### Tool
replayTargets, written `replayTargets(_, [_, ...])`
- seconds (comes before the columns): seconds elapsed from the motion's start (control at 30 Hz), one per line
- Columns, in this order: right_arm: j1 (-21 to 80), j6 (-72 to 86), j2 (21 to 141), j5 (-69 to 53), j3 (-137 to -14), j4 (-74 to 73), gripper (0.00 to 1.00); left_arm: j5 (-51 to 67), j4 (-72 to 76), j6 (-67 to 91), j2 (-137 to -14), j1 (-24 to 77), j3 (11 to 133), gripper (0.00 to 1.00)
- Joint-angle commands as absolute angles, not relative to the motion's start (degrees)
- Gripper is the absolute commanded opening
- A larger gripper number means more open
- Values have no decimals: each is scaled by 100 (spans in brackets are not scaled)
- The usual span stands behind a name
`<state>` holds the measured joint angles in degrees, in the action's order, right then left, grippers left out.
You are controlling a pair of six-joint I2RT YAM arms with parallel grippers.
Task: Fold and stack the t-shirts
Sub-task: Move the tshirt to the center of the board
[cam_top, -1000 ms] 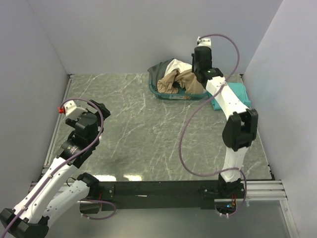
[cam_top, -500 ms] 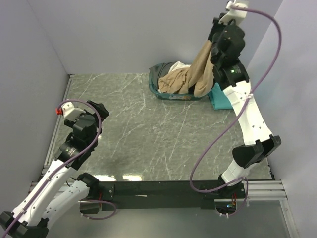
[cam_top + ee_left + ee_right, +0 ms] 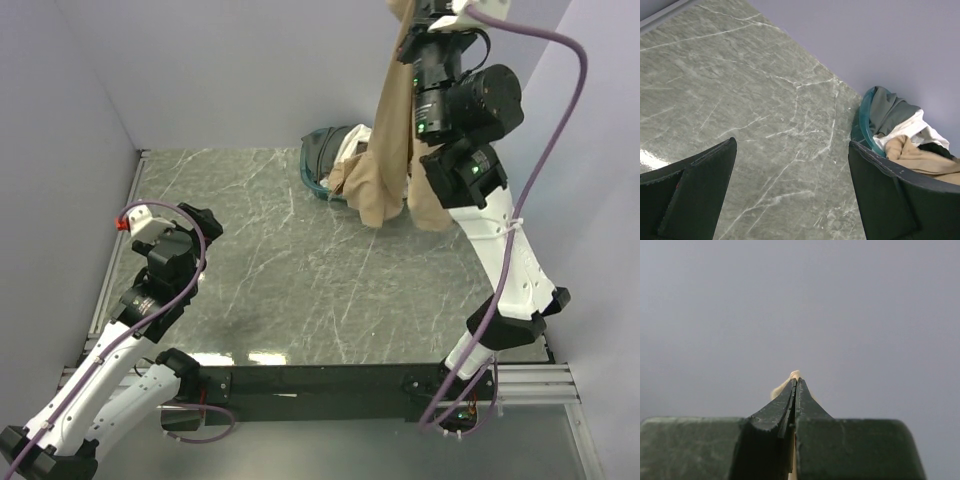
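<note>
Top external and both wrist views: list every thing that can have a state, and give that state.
tan t-shirt: unfolded, hanging from the right fingers, raised high above the table.
right fingers: shut on the tan t-shirt, a bit of cloth showing at the tips.
left fingers: open, empty, above the table.
dark grey t-shirt: crumpled in the basket.
white t-shirt: crumpled in the basket.
teal basket: upright, holding shirts.

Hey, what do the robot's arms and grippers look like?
The left arm and right arm have white shells, black joints and a looping purple cable. The left gripper and right gripper have dark, tapering fingers. A red tab marks the left wrist.
</note>
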<state>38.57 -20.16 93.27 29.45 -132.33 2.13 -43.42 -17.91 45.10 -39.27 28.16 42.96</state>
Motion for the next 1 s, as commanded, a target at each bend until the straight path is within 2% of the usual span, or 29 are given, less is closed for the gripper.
replayTargets(0.0, [4568,-3364,9334,3181,-13806,1335,0,-4184,-1556,4430,-3902,2821,4298,99])
replayTargets(0.13, [5264,-4068,9571,3191,-14273,1704,0,-4043,-1564,4447,-3946,2821,4359,99])
replayTargets(0.27, [5739,-3728,9361,2778,-14291,1600,0,-3938,-1617,4482,-3982,2821,4447,99])
replayTargets(0.43, [5933,-2937,8782,2347,-13493,1477,0,-3832,-1766,4649,-3946,2821,4517,99])
replayTargets(0.57, [5933,-2865,8631,2662,-12833,1424,0,-3885,-2091,5000,-3850,2821,4526,99])
replayTargets(0.77, [5863,-2751,8280,3873,-10885,1555,0,-3955,-2636,5659,-3858,2821,4491,100])
replayTargets(0.9, [5373,-1682,7665,4122,-8331,1627,0,-3771,-2961,6046,-4086,2821,4474,100])
replayTargets(0.97, [4959,-173,7261,3843,-7632,1042,0,-3552,-3110,6117,-4323,2821,4482,100])
